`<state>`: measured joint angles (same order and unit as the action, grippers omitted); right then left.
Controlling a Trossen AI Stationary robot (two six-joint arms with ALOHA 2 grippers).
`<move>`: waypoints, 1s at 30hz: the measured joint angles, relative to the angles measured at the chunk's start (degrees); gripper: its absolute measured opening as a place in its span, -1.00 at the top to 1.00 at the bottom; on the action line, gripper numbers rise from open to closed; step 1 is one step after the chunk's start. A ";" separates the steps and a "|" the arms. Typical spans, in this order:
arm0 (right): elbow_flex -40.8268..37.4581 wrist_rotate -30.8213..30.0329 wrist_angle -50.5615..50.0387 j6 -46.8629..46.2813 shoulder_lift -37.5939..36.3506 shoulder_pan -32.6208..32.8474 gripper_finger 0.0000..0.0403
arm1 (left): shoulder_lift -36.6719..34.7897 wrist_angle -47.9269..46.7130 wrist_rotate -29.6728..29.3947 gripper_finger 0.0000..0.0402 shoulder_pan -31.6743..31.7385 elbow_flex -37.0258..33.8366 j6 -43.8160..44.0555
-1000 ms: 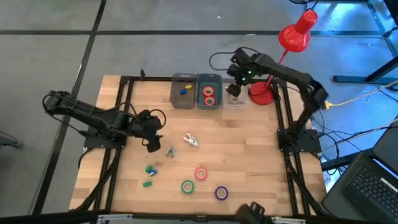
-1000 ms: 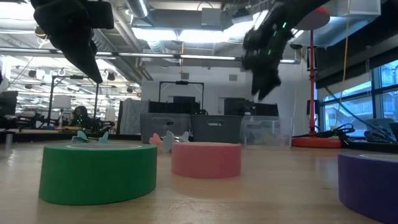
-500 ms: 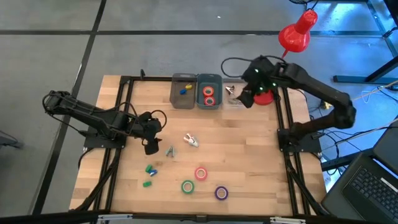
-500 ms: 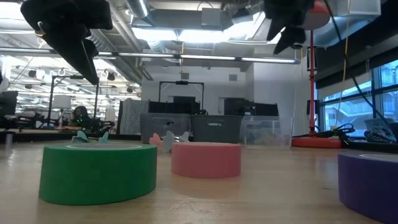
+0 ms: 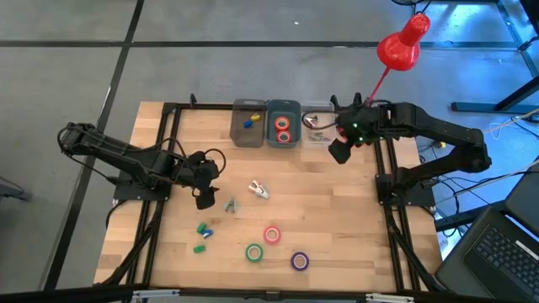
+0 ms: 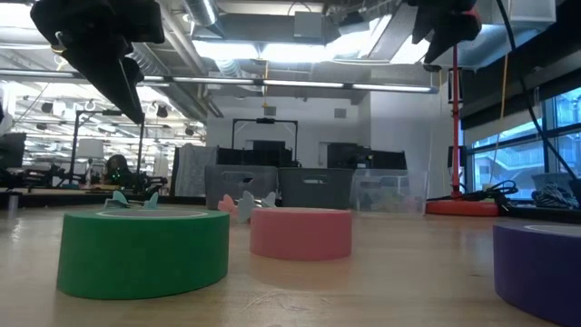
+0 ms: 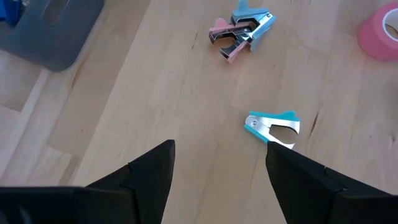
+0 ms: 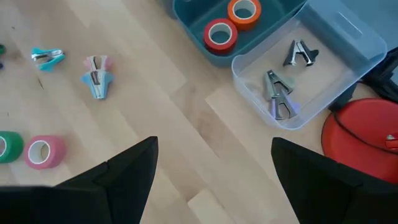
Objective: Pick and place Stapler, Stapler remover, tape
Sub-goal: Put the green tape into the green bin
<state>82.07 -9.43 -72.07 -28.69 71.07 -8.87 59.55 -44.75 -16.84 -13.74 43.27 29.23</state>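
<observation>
Table: three bins at 12 o'clock.
Left gripper: jaws apart, empty, hovering at 9 o'clock of centre.
Right gripper: jaws wide, empty, beside clear bin.
Teal remover: on the wood just beside left gripper, at its 3 o'clock; left arm nearer.
Long axis: runs about 12 to 6.

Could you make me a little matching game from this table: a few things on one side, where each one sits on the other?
Things:
1. orange tape roll
2. purple tape roll
3. teal staple remover
4. red lamp

Places:
A. bare wood, in front of the left gripper
B. inside the blue bin
C. at the table's far edge, just right of the clear bin
D. near the table's front edge

Pairs: 1-B, 2-D, 3-A, 4-C
</observation>
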 joint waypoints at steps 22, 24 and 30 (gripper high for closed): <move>0.00 -7.54 6.52 0.24 0.04 3.88 -0.56 | 17.15 30.59 13.08 -0.20 1.15 1.60 -29.17; 0.00 -7.56 7.44 0.58 0.07 3.88 -0.56 | 20.49 30.71 15.59 -0.20 1.63 3.35 -24.84; -0.03 -7.85 7.27 -1.78 0.07 3.86 -0.56 | 26.97 30.79 18.03 -0.20 0.62 7.91 -20.09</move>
<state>82.04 -17.28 -64.80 -30.47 71.13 -5.02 86.52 -13.96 1.19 -13.12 51.18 9.15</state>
